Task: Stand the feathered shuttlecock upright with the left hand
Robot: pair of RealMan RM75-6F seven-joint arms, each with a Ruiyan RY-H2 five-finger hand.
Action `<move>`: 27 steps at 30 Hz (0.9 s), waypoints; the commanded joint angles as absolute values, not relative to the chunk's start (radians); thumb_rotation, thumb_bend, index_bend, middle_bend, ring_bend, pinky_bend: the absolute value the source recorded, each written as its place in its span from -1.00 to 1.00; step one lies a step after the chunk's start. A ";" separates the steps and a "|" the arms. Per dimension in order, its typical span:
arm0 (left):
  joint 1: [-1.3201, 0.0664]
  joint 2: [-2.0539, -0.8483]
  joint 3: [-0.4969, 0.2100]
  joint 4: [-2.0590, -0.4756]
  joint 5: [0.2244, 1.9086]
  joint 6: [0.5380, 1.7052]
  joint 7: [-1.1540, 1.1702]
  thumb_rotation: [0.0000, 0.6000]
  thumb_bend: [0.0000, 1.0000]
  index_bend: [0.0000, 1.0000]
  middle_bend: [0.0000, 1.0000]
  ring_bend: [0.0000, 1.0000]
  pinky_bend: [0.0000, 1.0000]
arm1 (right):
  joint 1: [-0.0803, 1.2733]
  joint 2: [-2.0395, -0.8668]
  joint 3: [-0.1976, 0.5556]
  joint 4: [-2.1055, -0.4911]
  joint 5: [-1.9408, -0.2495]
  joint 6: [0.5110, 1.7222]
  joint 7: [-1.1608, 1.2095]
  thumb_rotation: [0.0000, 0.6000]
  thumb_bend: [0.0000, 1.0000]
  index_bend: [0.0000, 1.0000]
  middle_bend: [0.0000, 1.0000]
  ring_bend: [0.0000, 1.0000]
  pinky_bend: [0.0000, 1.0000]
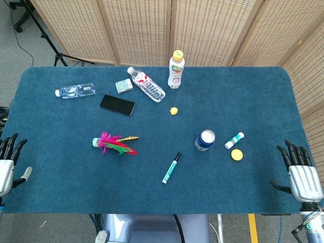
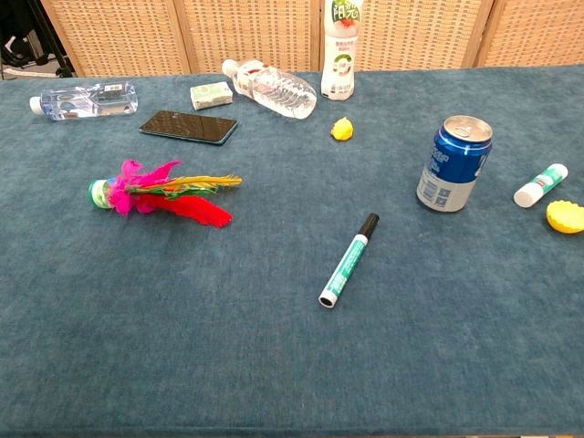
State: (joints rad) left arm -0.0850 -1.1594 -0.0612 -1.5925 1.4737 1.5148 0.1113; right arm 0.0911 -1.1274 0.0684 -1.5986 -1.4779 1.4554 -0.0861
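While feathered shuttlecock (image 1: 114, 143) lies flat, axis left-right, base leftward, left hand (image 1: 9, 161) nearer, fingers spread, empty, counter edge.

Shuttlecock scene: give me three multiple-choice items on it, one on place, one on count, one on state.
1. Where does the shuttlecock lie?
A. right of the can
B. left of the marker
C. behind the phone

2. How many clear water bottles lie flat on the table?
A. one
B. two
C. four

3. What state is the shuttlecock in?
A. upright on its base
B. held in the left hand
C. lying on its side

Answers:
1 B: it lies left of the marker.
2 B: one small bottle and one larger bottle lie flat.
3 C: its feathers stretch along the table, and the left hand rests apart at the edge.
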 commanded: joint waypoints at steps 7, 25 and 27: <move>-0.083 -1.164 -0.060 -1.592 1.478 1.520 0.116 1.00 -0.41 -0.70 -1.00 -1.00 -1.00 | 0.086 -1.125 0.065 -1.598 -1.485 1.464 -0.081 1.00 -0.92 -0.79 -1.00 -1.00 -1.00; -0.086 -1.170 -0.061 -1.589 1.480 1.515 0.117 1.00 -0.41 -0.70 -1.00 -1.00 -1.00 | 0.092 -1.137 0.058 -1.600 -1.497 1.456 -0.112 1.00 -0.92 -0.79 -1.00 -1.00 -1.00; -0.086 -1.171 -0.059 -1.595 1.482 1.516 0.119 1.00 -0.41 -0.70 -1.00 -1.00 -1.00 | 0.093 -1.137 0.057 -1.600 -1.497 1.455 -0.112 1.00 -0.92 -0.79 -1.00 -1.00 -1.00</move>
State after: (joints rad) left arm -0.0859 -1.1702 -0.0595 -1.5944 1.4811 1.5156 0.1185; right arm 0.0927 -1.1371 0.0569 -1.6002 -1.4973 1.4545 -0.1122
